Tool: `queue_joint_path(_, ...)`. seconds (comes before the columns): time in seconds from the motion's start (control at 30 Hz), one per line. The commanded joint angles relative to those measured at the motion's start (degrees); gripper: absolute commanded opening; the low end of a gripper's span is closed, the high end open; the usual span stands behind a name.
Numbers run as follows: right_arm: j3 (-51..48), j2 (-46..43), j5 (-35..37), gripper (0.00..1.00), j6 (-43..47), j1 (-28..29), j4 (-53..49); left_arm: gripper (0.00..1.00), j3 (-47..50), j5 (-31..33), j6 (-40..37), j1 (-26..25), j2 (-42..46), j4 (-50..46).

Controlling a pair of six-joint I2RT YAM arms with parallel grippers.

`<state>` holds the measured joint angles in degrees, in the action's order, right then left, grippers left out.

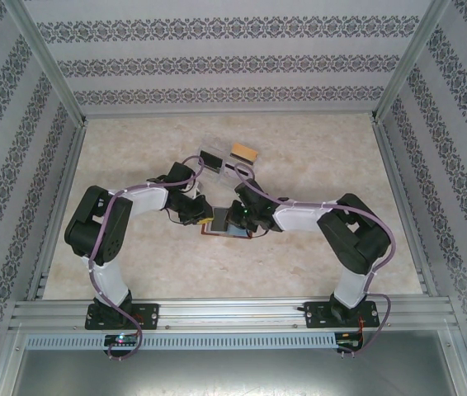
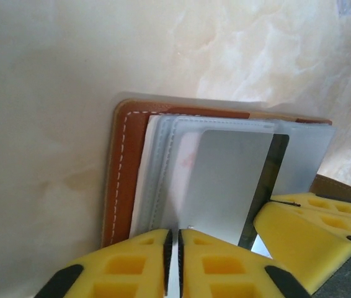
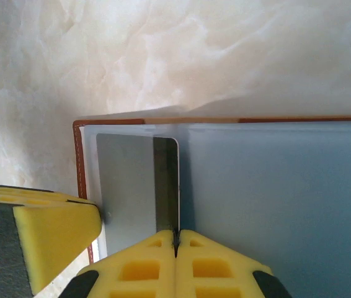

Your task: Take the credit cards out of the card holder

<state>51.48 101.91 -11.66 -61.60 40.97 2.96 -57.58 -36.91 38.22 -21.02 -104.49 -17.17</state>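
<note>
1. Pale marbled table (image 1: 134,165), with patterned walls (image 1: 217,62) around it.
2. The brown wallet (image 1: 224,223) lies open at the centre of the top view, just below a clear tray (image 1: 217,161).
3. A silver card (image 3: 126,186) with a dark stripe lies on the wallet's blue-grey pockets.
4. Right gripper (image 3: 175,248): fingers pressed together on the card's striped edge.
5. Left gripper (image 2: 174,248): fingers nearly together, with a pale pocket layer of the wallet showing through the slit.
</note>
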Motion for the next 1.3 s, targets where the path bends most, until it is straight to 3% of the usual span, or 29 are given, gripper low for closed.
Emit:
queue_joint_path(0.0,-2.7,-2.7,3.1,0.02,-0.3,-0.7,-1.3,0.21,-0.3,3.9,-0.7,-0.5,-0.3,-3.0)
queue_joint_path(0.3,-6.5,-8.6,5.5,0.0,1.4,-1.0,1.4,0.35,-1.2,0.2,0.2,-0.4,1.2,-1.1)
queue_joint_path(0.7,-10.3,-12.9,-0.1,0.0,7.0,-2.6,11.3,0.71,-0.8,-5.7,4.5,1.6,6.2,6.8)
queue_joint_path(0.93,-10.7,-12.1,-2.5,0.0,6.4,-2.9,13.9,0.77,2.0,-9.6,6.4,2.0,6.1,11.8)
queue_joint_path(1.13,-12.2,-14.4,-9.2,0.0,7.5,-6.0,17.5,0.96,6.3,-14.8,8.3,4.8,7.8,19.8)
queue_joint_path(1.27,-12.6,-16.3,-15.8,0.0,8.0,-8.7,20.0,0.97,8.3,-20.0,13.2,5.7,8.1,28.9)
